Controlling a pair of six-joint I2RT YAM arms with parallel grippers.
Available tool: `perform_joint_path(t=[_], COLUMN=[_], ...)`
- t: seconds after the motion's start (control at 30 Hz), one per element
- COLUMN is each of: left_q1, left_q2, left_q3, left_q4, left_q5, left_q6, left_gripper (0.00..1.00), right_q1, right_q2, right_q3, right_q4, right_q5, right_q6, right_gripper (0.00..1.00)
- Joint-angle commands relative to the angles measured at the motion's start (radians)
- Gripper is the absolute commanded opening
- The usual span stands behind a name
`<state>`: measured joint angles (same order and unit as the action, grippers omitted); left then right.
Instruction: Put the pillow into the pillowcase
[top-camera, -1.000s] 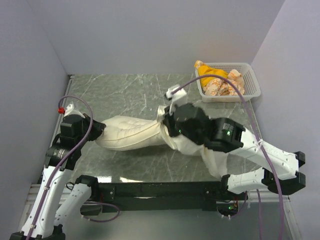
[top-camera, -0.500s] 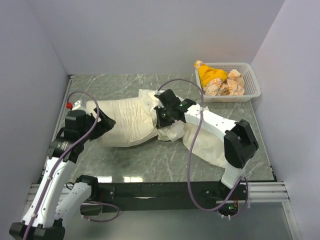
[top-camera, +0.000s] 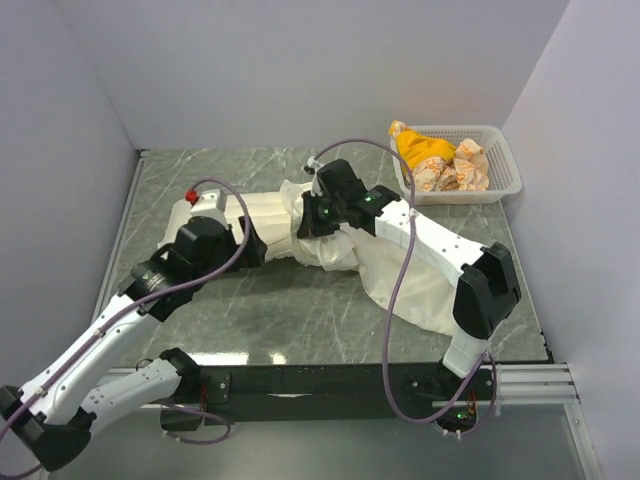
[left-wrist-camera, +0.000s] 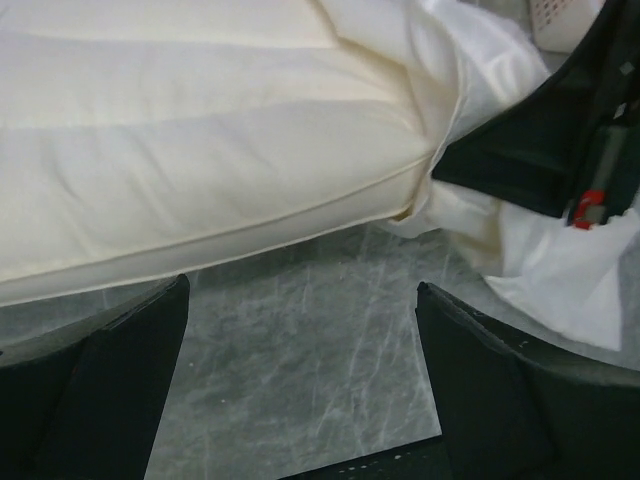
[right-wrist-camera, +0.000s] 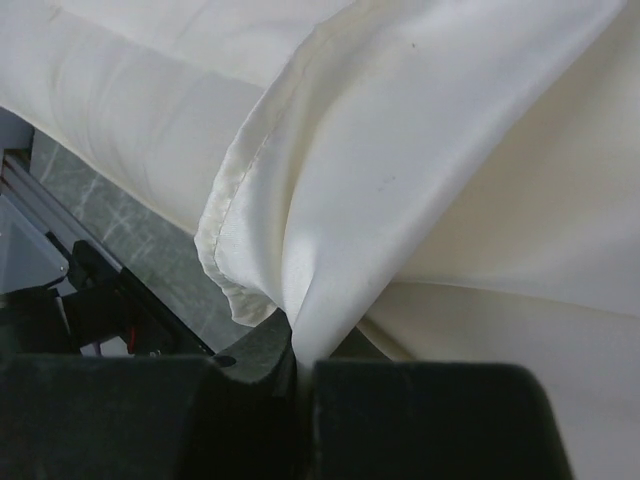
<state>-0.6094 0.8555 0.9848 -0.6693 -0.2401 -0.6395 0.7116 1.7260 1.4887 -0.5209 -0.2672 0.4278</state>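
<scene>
Plainly: plump pillow (top-camera: 268, 212), limp wrinkly pillowcase (top-camera: 412, 282) hem tight in right gripper (right-wrist-camera: 303, 362), left gripper (left-wrist-camera: 300, 305) agape, empty.

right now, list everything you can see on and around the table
table: one, grey-green marbled top, under everything
pillow: one, cream, mid-table, its right end inside the pillowcase mouth
pillowcase: one, cream-white, limp, trailing from mid-table to the near right
basket: one, white plastic mesh, far right corner
yellow cloth: one, yellow-orange, in the basket's left end
patterned bundles: several, orange and white, in the basket; exact count unclear
left gripper: one, black, open, at the pillow's near edge, holding nothing
right gripper: one, black, shut on the pillowcase's hemmed edge
</scene>
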Motion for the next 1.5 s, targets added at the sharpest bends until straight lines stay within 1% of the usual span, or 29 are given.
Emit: perform_joint_path(t=[0.0, 0.07, 0.13, 0.17, 0.2, 0.27, 0.37, 0.4, 0.5, 0.53, 0.67, 0.73, 0.77, 0.8, 0.83, 0.97, 1.0, 1.03, 1.07, 1.1, 1.13, 1.23, 1.27, 1.37, 1.4, 1.47], left_q1=[-0.108, -0.136, -0.182, -0.199, -0.223, -0.234, -0.254, -0.268, -0.274, -0.274, -0.283, -0.286, -0.294, -0.299, -0.306, -0.337, -0.339, -0.346, -0.357, -0.36, -0.365, -0.366, -0.365, -0.359, -0.354, -0.322], left_q2=[0.04, 0.069, 0.132, 0.16, 0.218, 0.292, 0.358, 0.37, 0.404, 0.408, 0.453, 0.47, 0.494, 0.508, 0.522, 0.595, 0.609, 0.625, 0.655, 0.663, 0.669, 0.666, 0.65, 0.571, 0.545, 0.47], left_q3=[-0.012, -0.011, 0.011, 0.023, 0.056, 0.11, 0.155, 0.166, 0.189, 0.198, 0.232, 0.242, 0.252, 0.258, 0.273, 0.301, 0.307, 0.336, 0.351, 0.359, 0.361, 0.339, 0.334, 0.281, 0.263, 0.195], left_q4=[-0.004, 0.011, 0.013, -0.013, -0.033, -0.081, -0.105, -0.118, -0.136, -0.136, -0.15, -0.133, -0.141, -0.148, -0.173, -0.208, -0.225, -0.304, -0.343, -0.355, -0.358, -0.285, -0.242, -0.094, 0.03, 0.146], left_q5=[-0.202, -0.221, -0.237, -0.307, -0.345, -0.431, -0.473, -0.519, -0.574, -0.593, -0.648, -0.683, -0.703, -0.725, -0.782, -0.846, -0.876, -0.907, -0.95, -0.959, -0.964, -0.958, -0.95, -0.866, -0.79, -0.699], left_q6=[0.006, 0.015, 0.024, 0.021, 0.015, 0.006, 0.024, 0.017, 0.006, 0.006, 0.015, 0.049, 0.054, 0.047, 0.041, 0.034, 0.006, -0.032, -0.072, -0.103, -0.101, -0.054, -0.025, 0.081, 0.165, 0.28], left_gripper=[0.99, 0.99, 0.99, 0.99, 0.99, 0.99, 0.99, 0.99, 0.99, 0.97, 0.81, 0.77, 0.74, 0.73, 0.73, 0.75, 0.75, 0.75, 0.76, 0.76, 0.77, 0.84, 0.87, 0.94, 0.94, 0.94], right_q1=[-0.017, -0.023, -0.032, -0.032, -0.035, -0.041, -0.054, -0.057, -0.067, -0.069, -0.081, -0.083, -0.084, -0.089, -0.089, -0.101, -0.103, -0.104, -0.104, -0.106, -0.107, -0.107, -0.109, -0.11, -0.112, -0.112], right_q2=[-0.091, -0.095, -0.109, -0.114, -0.123, -0.134, -0.144, -0.147, -0.161, -0.163, -0.186, -0.192, -0.198, -0.203, -0.204, -0.209, -0.21, -0.212, -0.213, -0.217, -0.217, -0.215, -0.218, -0.224, -0.226, -0.235], right_q3=[0.125, 0.149, 0.153, 0.156, 0.157, 0.165, 0.173, 0.174, 0.186, 0.191, 0.191, 0.193, 0.191, 0.191, 0.193, 0.188, 0.186, 0.183, 0.18, 0.179, 0.18, 0.186, 0.185, 0.183, 0.18, 0.171], right_q4=[-0.017, -0.036, -0.047, -0.048, -0.054, -0.063, -0.076, -0.083, -0.097, -0.1, -0.113, -0.119, -0.12, -0.122, -0.123, -0.128, -0.128, -0.128, -0.126, -0.126, -0.126, -0.133, -0.133, -0.14, -0.14, -0.136], right_q5=[-0.023, -0.018, -0.018, -0.02, -0.021, -0.021, -0.026, -0.027, -0.033, -0.035, -0.04, -0.041, -0.041, -0.043, -0.044, -0.049, -0.05, -0.055, -0.055, -0.055, -0.058, -0.064, -0.064, -0.061, -0.063, -0.066], right_q6=[0.008, -0.001, -0.004, -0.006, -0.006, -0.014, -0.015, -0.018, -0.026, -0.029, -0.034, -0.038, -0.038, -0.04, -0.041, -0.046, -0.044, -0.044, -0.046, -0.047, -0.046, -0.046, -0.047, -0.054, -0.054, -0.052], right_gripper=[0.0, 0.0, 0.0, 0.0, 0.0, 0.0, 0.0, 0.0, 0.0, 0.0, 0.0, 0.0, 0.0, 0.0, 0.0, 0.0, 0.0, 0.0, 0.0, 0.0, 0.0, 0.0, 0.0, 0.0, 0.0, 0.0])
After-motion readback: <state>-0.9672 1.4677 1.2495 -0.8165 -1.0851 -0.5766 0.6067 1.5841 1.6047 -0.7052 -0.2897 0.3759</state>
